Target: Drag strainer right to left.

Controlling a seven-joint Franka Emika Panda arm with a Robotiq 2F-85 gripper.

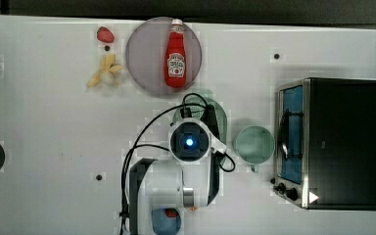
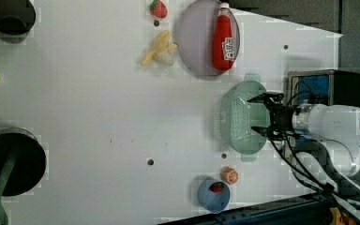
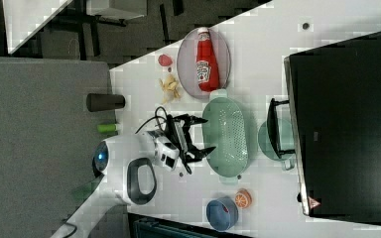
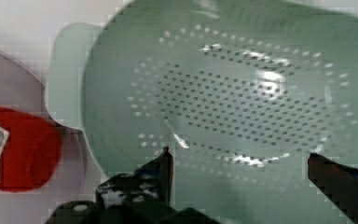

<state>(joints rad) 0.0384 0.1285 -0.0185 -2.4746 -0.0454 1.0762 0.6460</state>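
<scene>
Strainer (image 2: 239,117): lies on the white table (image 2: 98,117), in the left view's right half, just below the grey-lilac plate (image 2: 194,42) and between that plate and the blue bowl (image 2: 213,194).
Room to move: in the left view a wide bare stretch of table runs from the strainer's left rim towards the far left edge; a dark pot (image 2: 11,161) with a green spatula (image 2: 0,197) and a dark cup (image 2: 10,16) stand only at that far side.
Right side: in the top view the mug (image 1: 253,144) sits just right of the strainer, and the toaster oven (image 1: 330,142) stands beyond it near the table's right edge.
Nearby small things: peeled banana (image 2: 159,49), strawberry (image 2: 158,8), orange slice (image 2: 229,176).
Writing: ketchup bottle (image 1: 176,56) lies on the plate; its white label cannot be read.
Strainer's look: pale mint-green, oblong oval, dotted perforated basin, a small tab at each end.
Gripper (image 2: 258,116): fingers spread wide apart, holding nothing, poised over the strainer's left part.
</scene>
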